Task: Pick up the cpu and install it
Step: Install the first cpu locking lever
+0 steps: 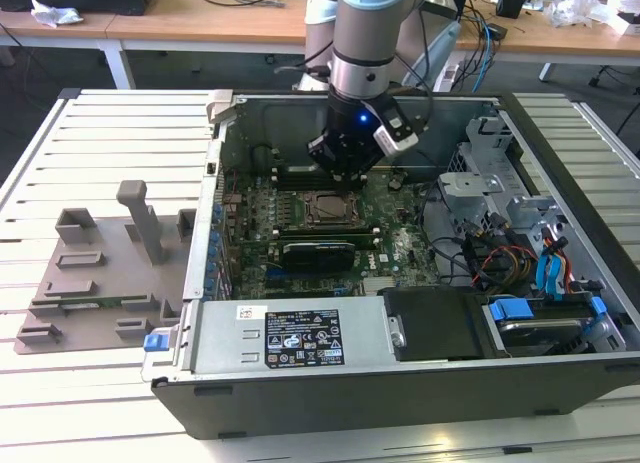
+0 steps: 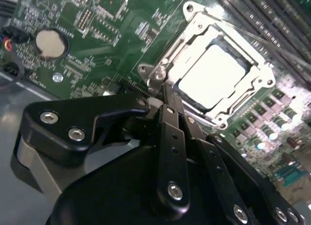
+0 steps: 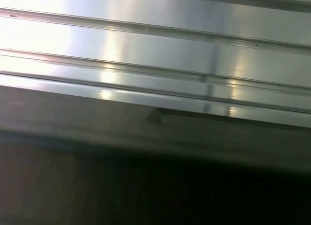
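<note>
Exterior view, going left to right: a grey plastic holder sits near the left edge of the slatted tabletop, then the open computer case takes up the rest. Inside it, the hand hangs right over the socket on the green board. Second wrist view shows the cpu already lying in the socket's metal frame, with the hand's black fingers pinched together and holding nothing, just beside the frame's corner.
</note>
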Controlling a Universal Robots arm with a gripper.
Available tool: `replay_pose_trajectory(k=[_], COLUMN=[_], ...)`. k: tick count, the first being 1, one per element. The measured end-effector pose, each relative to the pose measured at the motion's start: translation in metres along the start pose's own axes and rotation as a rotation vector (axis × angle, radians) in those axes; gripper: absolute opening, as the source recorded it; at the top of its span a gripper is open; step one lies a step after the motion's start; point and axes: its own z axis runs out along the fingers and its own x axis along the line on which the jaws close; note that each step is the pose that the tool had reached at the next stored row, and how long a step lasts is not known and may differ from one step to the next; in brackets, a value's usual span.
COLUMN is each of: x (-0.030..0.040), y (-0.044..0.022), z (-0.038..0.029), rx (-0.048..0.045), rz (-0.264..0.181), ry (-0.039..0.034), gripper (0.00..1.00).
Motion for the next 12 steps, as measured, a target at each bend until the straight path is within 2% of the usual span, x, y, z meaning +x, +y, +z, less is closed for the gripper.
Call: replay_pose_trajectory(k=[2, 5, 12], x=[0.001, 0.0019, 0.0023], y=[-0.0076, -0.0139, -0.0159], z=[0.0002, 0.0002, -0.0108], rx=[0.0001, 0.0002, 0.001], rz=[0.0, 0.0, 0.0], ry=[-0.0002, -0.0002, -0.0015], gripper=[0.11, 0.11, 0.11])
